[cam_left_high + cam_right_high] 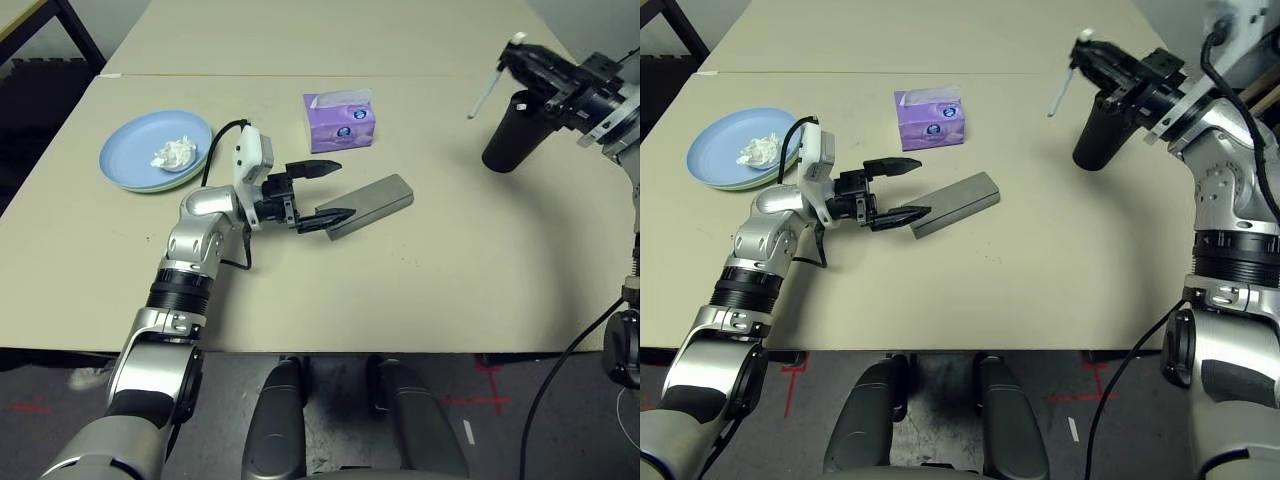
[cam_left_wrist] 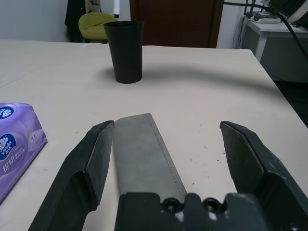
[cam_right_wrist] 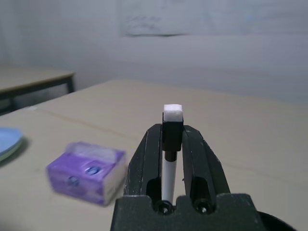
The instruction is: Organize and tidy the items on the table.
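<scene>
The grey glasses case [image 1: 375, 203] lies slantwise mid-table. My left gripper [image 1: 328, 190] is open at its near end, one fingertip above the case's corner; in the left wrist view the case [image 2: 144, 154] lies between the fingers, close against one. A light blue plate [image 1: 140, 148] sits stacked on a pale green plate [image 1: 150, 187] at the far left, holding the crumpled white tissue wad [image 1: 175, 152]. My right gripper [image 1: 1090, 50] is raised at the far right, shut on a thin white pen [image 1: 1060, 95] that hangs down from it. The sunglasses are out of view.
A purple tissue box [image 1: 340, 120] stands just beyond the left gripper. A tall black cup [image 1: 510, 130] stands at the far right, under my right gripper. A seam [image 1: 300, 76] joins a second table behind. The table's front edge [image 1: 400, 350] runs near my body.
</scene>
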Tool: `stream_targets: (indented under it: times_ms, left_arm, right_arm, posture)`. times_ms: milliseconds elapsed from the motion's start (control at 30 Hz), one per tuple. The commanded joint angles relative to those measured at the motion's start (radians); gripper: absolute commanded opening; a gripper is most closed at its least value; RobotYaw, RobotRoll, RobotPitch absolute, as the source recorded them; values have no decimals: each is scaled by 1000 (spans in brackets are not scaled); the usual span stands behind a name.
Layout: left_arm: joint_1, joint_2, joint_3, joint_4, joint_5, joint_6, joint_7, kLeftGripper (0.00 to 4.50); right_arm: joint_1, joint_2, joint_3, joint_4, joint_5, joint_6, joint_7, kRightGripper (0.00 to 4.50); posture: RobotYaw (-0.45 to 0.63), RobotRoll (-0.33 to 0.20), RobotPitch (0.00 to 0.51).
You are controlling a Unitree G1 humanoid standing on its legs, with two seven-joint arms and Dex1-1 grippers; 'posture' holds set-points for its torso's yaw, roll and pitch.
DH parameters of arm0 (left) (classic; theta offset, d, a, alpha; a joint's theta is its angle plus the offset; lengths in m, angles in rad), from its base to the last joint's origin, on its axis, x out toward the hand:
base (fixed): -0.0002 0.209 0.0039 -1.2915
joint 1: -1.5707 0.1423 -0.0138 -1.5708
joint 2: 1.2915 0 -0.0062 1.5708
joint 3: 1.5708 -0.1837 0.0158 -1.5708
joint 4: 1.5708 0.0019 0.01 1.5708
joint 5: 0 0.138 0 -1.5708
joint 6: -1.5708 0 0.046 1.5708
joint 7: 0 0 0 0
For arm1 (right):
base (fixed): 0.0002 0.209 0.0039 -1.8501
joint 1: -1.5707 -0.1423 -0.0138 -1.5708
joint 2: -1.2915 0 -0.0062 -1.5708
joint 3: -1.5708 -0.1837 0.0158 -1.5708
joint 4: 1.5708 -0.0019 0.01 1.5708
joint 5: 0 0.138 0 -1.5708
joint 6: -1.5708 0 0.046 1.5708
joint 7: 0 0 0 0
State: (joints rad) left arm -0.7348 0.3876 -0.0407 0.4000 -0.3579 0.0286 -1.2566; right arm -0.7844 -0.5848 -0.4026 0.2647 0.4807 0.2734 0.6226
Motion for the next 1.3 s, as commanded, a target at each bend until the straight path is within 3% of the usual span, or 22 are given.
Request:
stream_targets:
  times_ms: [33, 367, 767, 1133, 1300]
  left_arm:
    - [-1, -2, -10, -24, 6, 2, 5, 4500]
    - [-13, -16, -3, -9, 2, 4, 21, 4500]
    - [-15, -9, -4, -7, 3, 12, 19, 4500]
    - [-13, -8, -2, -8, 4, 18, 24, 4500]
    - [-16, -10, -3, -3, 5, 15, 23, 4500]
  right_arm:
    - [29, 24, -49, -36, -12, -61, -106, 422]
    - [63, 47, -51, -26, -68, -124, -287, 422]
    - [100, 87, 6, -72, -86, -59, -349, 422]
    - [128, 80, 18, -114, -101, 17, -382, 4483]
    - [128, 79, 14, -122, -101, 23, -385, 4483]
  posture:
    - [92, 0, 200]
    - [84, 0, 201]
    - [86, 0, 200]
    - [83, 0, 203]
    - [80, 0, 201]
